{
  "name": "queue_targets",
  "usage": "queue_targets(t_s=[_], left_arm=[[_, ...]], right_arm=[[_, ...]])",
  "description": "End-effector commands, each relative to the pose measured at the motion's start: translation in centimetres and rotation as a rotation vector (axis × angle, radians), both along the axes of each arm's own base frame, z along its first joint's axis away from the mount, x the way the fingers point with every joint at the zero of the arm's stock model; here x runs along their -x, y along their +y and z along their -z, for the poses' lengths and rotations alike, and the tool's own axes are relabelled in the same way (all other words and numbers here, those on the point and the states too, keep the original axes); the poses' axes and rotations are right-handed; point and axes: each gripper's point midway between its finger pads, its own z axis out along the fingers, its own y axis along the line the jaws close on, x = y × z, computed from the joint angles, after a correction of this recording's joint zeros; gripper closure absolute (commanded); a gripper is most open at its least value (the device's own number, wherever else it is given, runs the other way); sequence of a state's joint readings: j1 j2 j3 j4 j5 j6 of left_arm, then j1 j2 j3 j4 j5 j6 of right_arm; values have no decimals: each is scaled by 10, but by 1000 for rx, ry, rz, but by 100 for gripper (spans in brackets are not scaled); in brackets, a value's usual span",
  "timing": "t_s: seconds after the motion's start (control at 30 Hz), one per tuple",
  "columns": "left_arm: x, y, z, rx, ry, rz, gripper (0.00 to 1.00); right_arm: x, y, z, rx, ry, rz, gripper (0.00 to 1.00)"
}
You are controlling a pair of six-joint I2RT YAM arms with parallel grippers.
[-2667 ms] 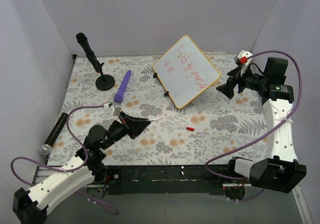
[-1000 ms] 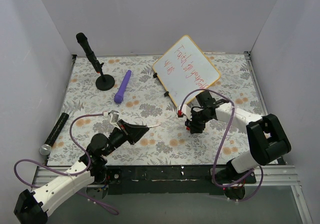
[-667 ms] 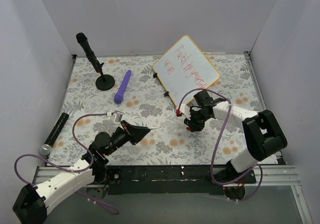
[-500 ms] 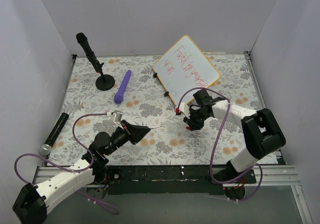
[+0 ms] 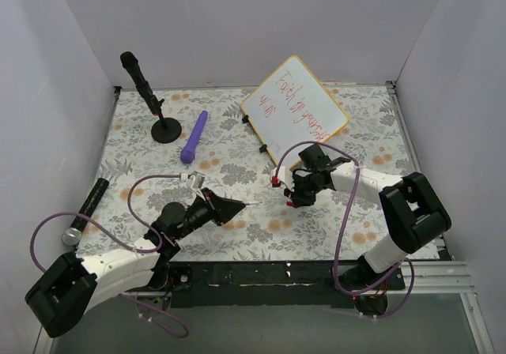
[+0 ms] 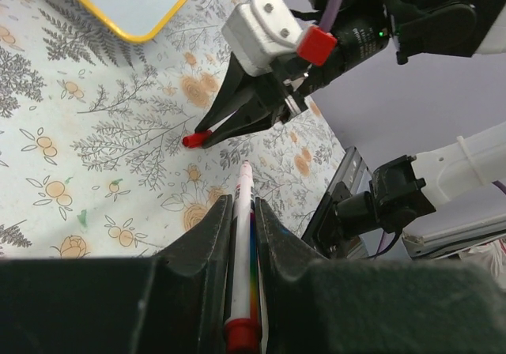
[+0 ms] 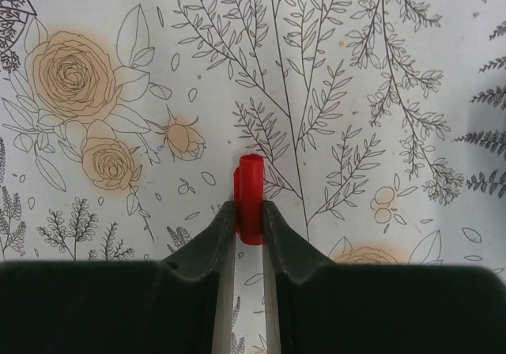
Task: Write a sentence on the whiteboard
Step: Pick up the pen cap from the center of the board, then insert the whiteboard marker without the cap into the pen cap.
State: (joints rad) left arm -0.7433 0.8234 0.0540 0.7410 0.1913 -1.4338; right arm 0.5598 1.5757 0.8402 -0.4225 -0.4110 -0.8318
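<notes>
The tabletop (image 5: 237,148), covered in a grey-and-orange floral cloth, carries the whiteboard (image 5: 316,109), a rectangular white panel with a thin yellow-orange rim. It is propped near the far edge, right of centre, with one corner towards the arms. The sentence (image 5: 300,105), thin red handwritten lettering, runs across its face above a shorter second line.

The left gripper (image 5: 239,205) is held well above the table, clamped along a slim white plastic marker (image 6: 239,243). The marker's tip sticks out past the fingers, its long axis aimed rightwards. Just beyond that tip, a little apart, the right gripper (image 6: 199,136) pinches a small red plastic cap (image 7: 250,190) close over the cloth.

Capping looks the likely step. The cap lies just ahead of the tip and slightly off its line, so its bore must line up with the marker's axis.

The right wrist view shows the cap squeezed on both sides. The left wrist and top views both show cap and tip together.
</notes>
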Motion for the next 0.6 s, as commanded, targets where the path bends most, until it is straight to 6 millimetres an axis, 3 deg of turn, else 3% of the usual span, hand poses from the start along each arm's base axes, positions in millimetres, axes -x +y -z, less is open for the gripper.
queue_targets(t_s=[0.0, 0.03, 0.07, 0.23, 0.3, 0.57], left_arm=[[6, 1, 18, 1, 3, 21, 100], [6, 0, 29, -23, 33, 23, 100], [5, -1, 25, -8, 22, 26, 100], [4, -7, 46, -32, 85, 43, 100], [2, -10, 44, -15, 78, 50, 100], [3, -20, 68, -15, 125, 94, 100]], right_arm=[[31, -14, 25, 62, 78, -51, 99], [30, -12, 20, 43, 60, -56, 99], [29, -8, 17, 17, 52, -62, 99], [31, 1, 4, -66, -7, -119, 99], [30, 5, 1, -94, -33, -135, 99], [30, 16, -12, -189, -108, -183, 99]])
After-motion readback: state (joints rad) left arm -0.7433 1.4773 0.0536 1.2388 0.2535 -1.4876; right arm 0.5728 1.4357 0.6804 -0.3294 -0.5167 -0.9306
